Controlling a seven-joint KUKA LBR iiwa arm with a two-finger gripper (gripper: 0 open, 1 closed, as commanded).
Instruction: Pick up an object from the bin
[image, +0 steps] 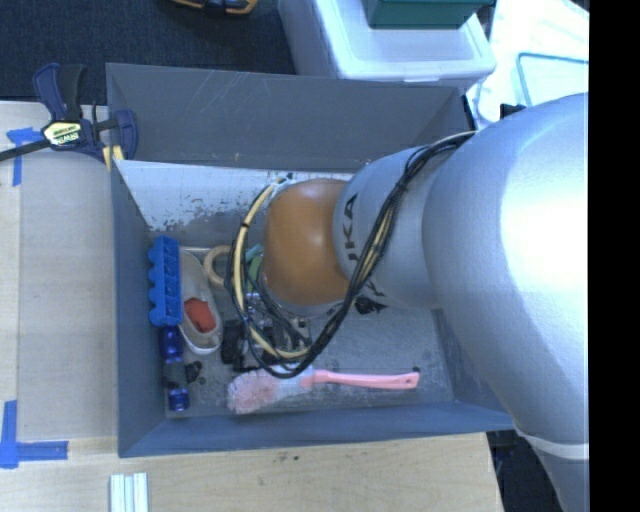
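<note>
- The gripper (252, 342) hangs low in the bin (300, 432), under the arm's orange cover (300, 240). I cannot tell if it is spread or pressed together.
- I think the pick is not done yet.
- The nearest thing is a pink brush (345, 380), just at 6 o'clock from the gripper, by the bin's front wall.
- The brush lies flat. Its long side runs from 9 to 3 o'clock, with the fluffy head at 9.
- A white shoe (201, 335) and a blue block (164, 280) sit at 9 o'clock.
- Next, I think it must go down and squeeze one thing across its thin side.
</note>
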